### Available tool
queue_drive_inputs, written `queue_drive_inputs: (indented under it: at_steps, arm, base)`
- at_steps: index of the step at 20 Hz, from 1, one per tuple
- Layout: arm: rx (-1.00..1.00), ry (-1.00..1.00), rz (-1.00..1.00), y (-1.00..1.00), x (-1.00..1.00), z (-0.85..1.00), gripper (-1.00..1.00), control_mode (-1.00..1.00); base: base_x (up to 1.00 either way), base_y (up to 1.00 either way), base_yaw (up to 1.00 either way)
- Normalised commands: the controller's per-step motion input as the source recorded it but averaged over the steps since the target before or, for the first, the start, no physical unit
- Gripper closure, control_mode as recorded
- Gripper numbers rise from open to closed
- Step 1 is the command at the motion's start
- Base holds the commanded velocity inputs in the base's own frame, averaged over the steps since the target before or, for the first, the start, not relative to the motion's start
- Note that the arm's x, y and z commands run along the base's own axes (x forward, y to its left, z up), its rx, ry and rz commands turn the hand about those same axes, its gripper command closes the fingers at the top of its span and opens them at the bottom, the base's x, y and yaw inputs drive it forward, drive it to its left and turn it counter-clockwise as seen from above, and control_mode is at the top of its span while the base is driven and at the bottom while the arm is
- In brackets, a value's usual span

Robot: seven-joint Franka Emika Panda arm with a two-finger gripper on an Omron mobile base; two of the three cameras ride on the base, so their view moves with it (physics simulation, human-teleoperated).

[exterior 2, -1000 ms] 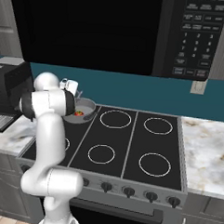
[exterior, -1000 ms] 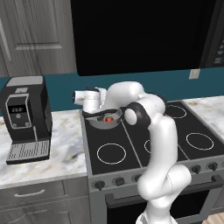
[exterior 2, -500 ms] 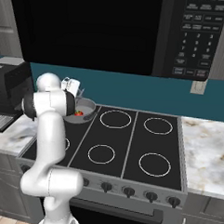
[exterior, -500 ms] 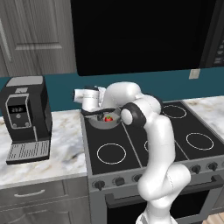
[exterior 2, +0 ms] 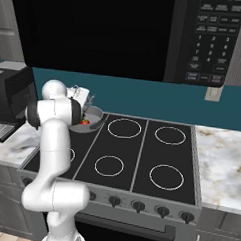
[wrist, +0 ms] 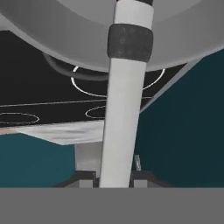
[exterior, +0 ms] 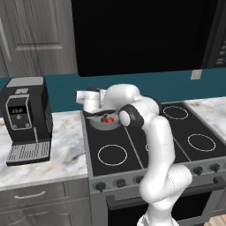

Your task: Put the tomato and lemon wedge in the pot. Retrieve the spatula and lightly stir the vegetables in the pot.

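Observation:
The grey pot sits on the stove's back left burner, and the red tomato lies inside it. Its rim hides the lemon wedge. My gripper hangs at the pot's left rim, shut on the spatula. In the hand view the spatula's pale handle, with a dark band around it, runs up between my fingertips toward the pot's grey wall. The spatula's head shows inside the pot, beside the tomato.
A black coffee machine stands on the marble counter left of the stove. A dark microwave hangs above, with the teal backsplash close behind the pot. The other burners carry nothing.
The hand with the spatula has shifted slightly at the pot's rim and the elbow has swung a little left. The grip on the handle holds.

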Motion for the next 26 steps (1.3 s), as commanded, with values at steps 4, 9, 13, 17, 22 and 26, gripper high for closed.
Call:
queue_drive_inputs:
  at_steps: [4,9,13,17,22,26]
  arm:
    - [-0.09,0.09,0.02,-0.25,0.02,-0.05,1.00,-1.00]
    - [-0.03,0.03,0.04,-0.35,0.04,0.00,1.00,-1.00]
    - [-0.05,0.08,0.03,-0.48,0.00,-0.14,1.00,-1.00]
    - [-0.07,0.10,0.04,-0.38,-0.03,-0.24,1.00,-1.00]
    - [-0.01,0.01,0.07,-0.01,-0.02,0.04,1.00,-1.00]
    - [0.00,0.00,0.07,-0.04,0.00,0.45,1.00,-1.00]
  base:
    - [0.00,0.00,0.00]
    - [0.00,0.00,0.00]
    - [0.00,0.00,0.00]
    - [0.00,0.00,0.00]
    - [0.00,0.00,0.00]
    - [0.00,0.00,0.00]
